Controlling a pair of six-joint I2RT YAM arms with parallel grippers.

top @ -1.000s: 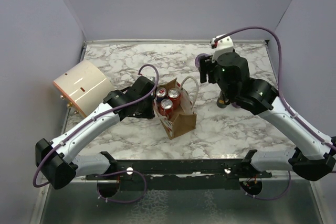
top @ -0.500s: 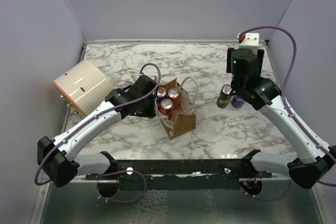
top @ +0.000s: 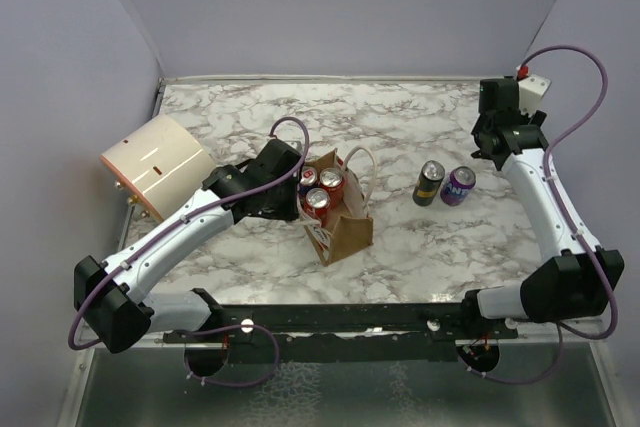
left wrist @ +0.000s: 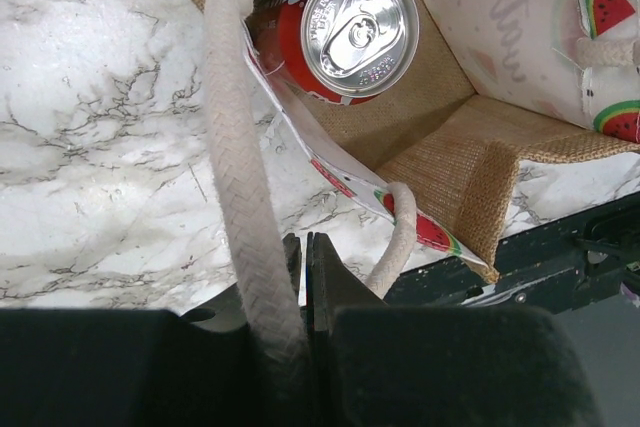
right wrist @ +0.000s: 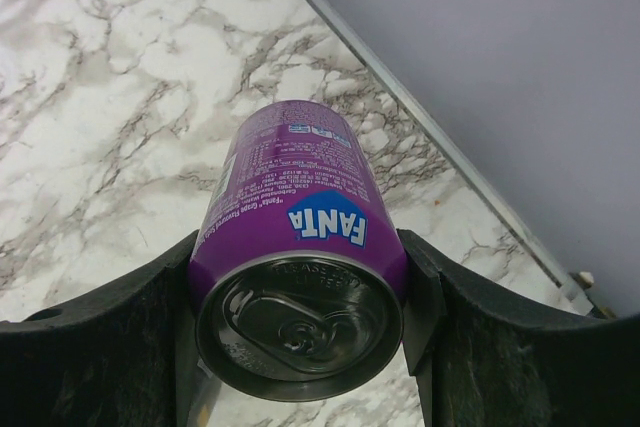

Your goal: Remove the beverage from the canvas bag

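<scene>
The brown canvas bag (top: 347, 233) stands mid-table with three red cans (top: 320, 188) upright inside; one red can top (left wrist: 358, 23) fills the left wrist view above the bag's watermelon-print rim (left wrist: 345, 179). My left gripper (top: 291, 197) (left wrist: 303, 243) sits at the bag's left side, jaws pressed together, with the white rope handle (left wrist: 243, 172) running into it. A purple Fanta can (top: 459, 186) (right wrist: 300, 202) stands on the table to the right. My right gripper (top: 489, 147) (right wrist: 298, 247) holds another purple Fanta can between its fingers.
A black can (top: 430, 183) stands just left of the purple one. A large cream cylinder (top: 158, 165) lies at the left of the marble table (top: 400, 247). Grey walls close in the back and sides.
My right arm has carried its purple can to the far right. The left arm and the bag have stayed put.
</scene>
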